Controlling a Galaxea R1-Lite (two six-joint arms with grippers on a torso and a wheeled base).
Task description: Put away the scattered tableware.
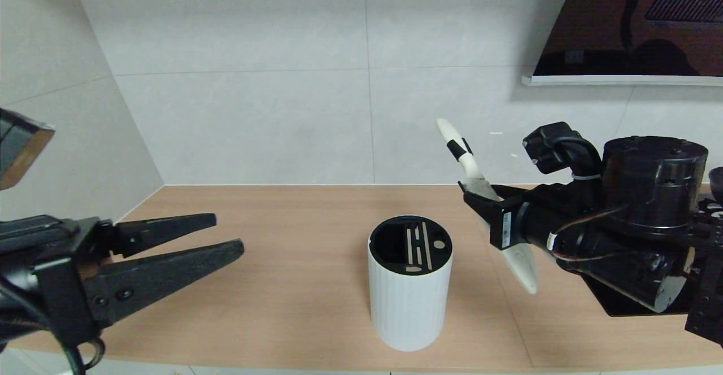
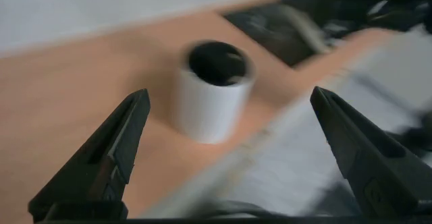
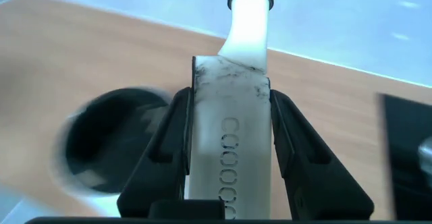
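Head view: my left gripper [image 1: 229, 232] hangs over the left end of a wooden counter [image 1: 294, 205]. Its two black fingers are spread, with nothing between them. My right gripper [image 1: 480, 194] is raised on the right and pinches a white knife [image 1: 522, 262] near the middle of its length. The knife tilts, with its handle and black band up toward the wall and its pointed end down toward the counter. A white ribbed holder [image 1: 409, 301] stands upright between my two arms, near the front edge and touching neither gripper. Its black top has a large opening and several narrow slots. The knife is in the air to the right of the holder, not in it. A flat black mat [image 1: 621, 307] lies under my right arm. Pale grey tiles [image 1: 254, 109] cover the wall, and a dark range hood [image 1: 632, 25] is at the upper right.

Left wrist view: the left gripper [image 2: 229, 94] is wide open, and the holder [image 2: 206, 113] sits beyond it on the counter [image 2: 61, 96]. This view is blurred.

Right wrist view: the right gripper [image 3: 229, 99] is pressed against both sides of the knife [image 3: 229, 136]. This close view shows dark scuffs and faint print on the flat white part. The holder [image 3: 108, 143] appears as a dark, blurred opening to one side, on the counter [image 3: 81, 48].
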